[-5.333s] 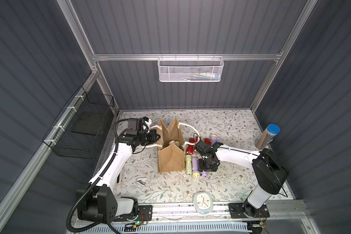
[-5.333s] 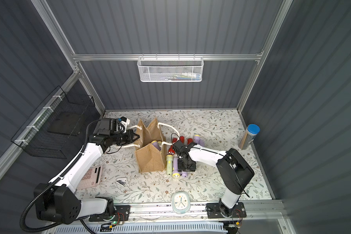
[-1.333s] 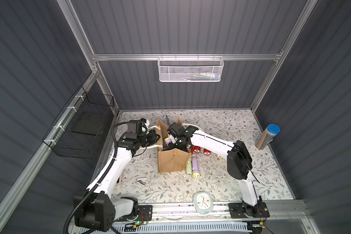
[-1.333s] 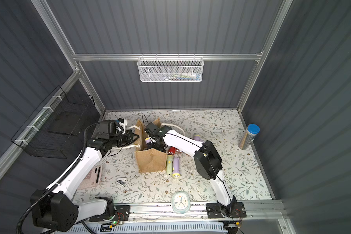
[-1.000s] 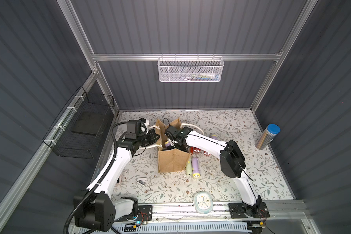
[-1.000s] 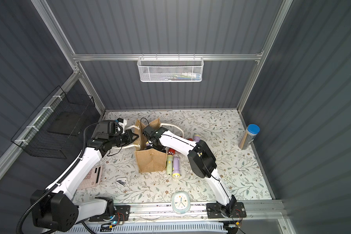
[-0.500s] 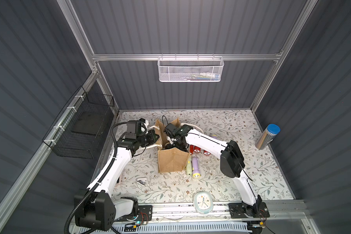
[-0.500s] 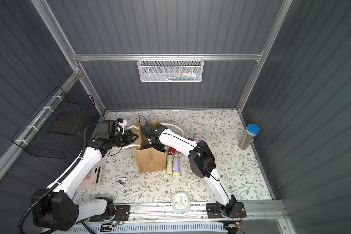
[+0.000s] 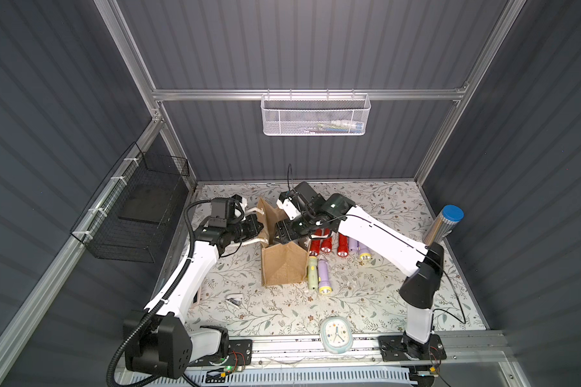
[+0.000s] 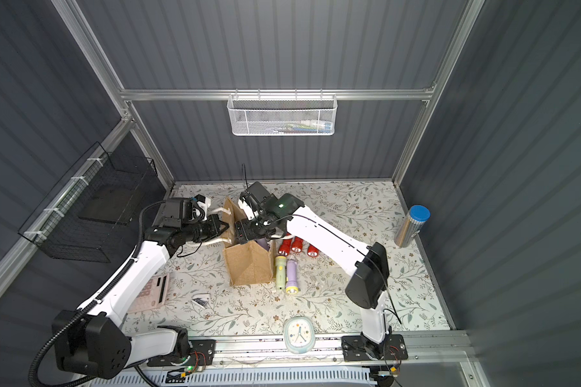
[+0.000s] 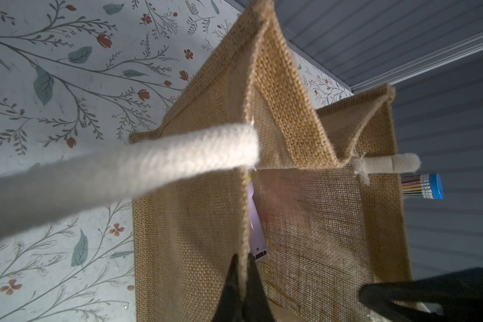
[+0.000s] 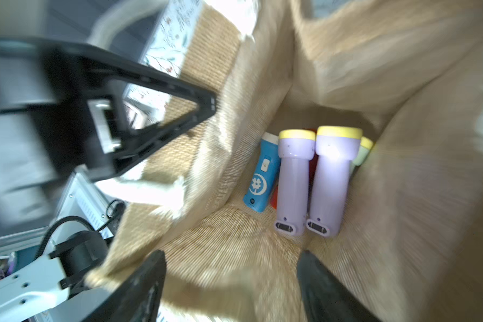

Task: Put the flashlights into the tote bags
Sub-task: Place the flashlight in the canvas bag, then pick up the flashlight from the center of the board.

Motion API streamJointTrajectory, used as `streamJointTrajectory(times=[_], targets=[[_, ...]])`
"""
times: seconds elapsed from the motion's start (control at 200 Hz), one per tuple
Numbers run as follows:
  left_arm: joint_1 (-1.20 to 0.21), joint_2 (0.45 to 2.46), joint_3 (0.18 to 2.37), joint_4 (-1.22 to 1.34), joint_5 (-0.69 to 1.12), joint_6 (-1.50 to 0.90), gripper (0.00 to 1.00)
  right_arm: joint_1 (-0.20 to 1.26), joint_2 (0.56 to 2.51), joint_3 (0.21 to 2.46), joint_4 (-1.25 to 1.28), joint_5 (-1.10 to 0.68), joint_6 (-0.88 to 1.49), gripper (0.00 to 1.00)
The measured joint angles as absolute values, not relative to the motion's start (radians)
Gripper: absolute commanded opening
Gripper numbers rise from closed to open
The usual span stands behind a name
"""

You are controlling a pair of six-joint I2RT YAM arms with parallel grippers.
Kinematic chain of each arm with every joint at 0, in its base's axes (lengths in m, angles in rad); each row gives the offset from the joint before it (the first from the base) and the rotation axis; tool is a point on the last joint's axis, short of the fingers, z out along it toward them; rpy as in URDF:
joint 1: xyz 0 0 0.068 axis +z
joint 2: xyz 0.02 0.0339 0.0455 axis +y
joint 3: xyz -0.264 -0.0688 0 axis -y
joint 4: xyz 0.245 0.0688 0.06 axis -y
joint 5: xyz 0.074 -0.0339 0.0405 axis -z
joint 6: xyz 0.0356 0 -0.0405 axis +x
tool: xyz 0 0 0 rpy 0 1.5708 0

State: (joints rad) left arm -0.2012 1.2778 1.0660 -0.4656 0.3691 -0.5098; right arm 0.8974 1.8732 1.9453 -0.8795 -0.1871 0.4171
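Tan burlap tote bag (image 9: 284, 268) with thick white rope handles (image 11: 151, 167) stands upright near the middle of the floral-patterned table (image 9: 366, 295), mouth open. Left gripper (image 11: 243, 267) is pressed together on the bag's rim, pinching the burlap edge on the left arm's side. Right gripper (image 12: 229, 267) hangs over the bag's mouth, jaws spread, nothing between them. Inside the bag, the right wrist view shows a blue plastic flashlight (image 12: 262, 178) and two lavender flashlights with yellow heads (image 12: 294, 178) lying side by side; a pale green one (image 12: 363, 152) appears to sit behind them, though that view is blurred. On the table just beside the bag, on the right arm's side, a pale green flashlight (image 9: 312, 271) and a lavender flashlight (image 9: 323, 276) lie touching. Three red flashlights (image 9: 326, 246) and two further lavender flashlights (image 9: 364, 251) lie near them under the right arm. Silver cylinder with a blue cap (image 9: 443, 224) stands well apart by the right wall.
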Motion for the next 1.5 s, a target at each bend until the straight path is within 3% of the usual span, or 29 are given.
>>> streamJointTrajectory(times=[0.105,0.175,0.45,0.69,0.861,1.186,1.276,1.501], targets=[[-0.201,1.285,1.076,-0.48,0.366,-0.499,0.0,0.896,1.763,1.858,-0.83,-0.143,0.408,0.89],[-0.201,1.288,1.08,-0.484,0.366,-0.496,0.0,0.893,1.684,1.788,-0.791,-0.104,0.403,0.99],[-0.201,1.296,1.082,-0.486,0.363,-0.49,0.0,0.834,1.309,1.402,-0.608,0.04,0.42,0.99],[-0.201,1.316,1.093,-0.487,0.367,-0.49,0.0,0.561,1.113,1.14,-0.582,-0.021,0.585,0.99],[-0.201,1.321,1.095,-0.487,0.367,-0.49,0.0,0.452,1.026,0.952,-0.632,-0.06,0.695,0.99],[-0.201,1.331,1.108,-0.494,0.37,-0.492,0.0,0.439,1.109,0.748,-0.575,-0.222,0.823,0.83],[-0.201,1.331,1.108,-0.494,0.37,-0.492,0.0,0.456,1.209,0.752,-0.525,-0.262,0.849,0.76],[-0.201,1.33,1.108,-0.494,0.37,-0.492,0.0,0.555,1.448,0.943,-0.522,-0.285,0.852,0.69]])
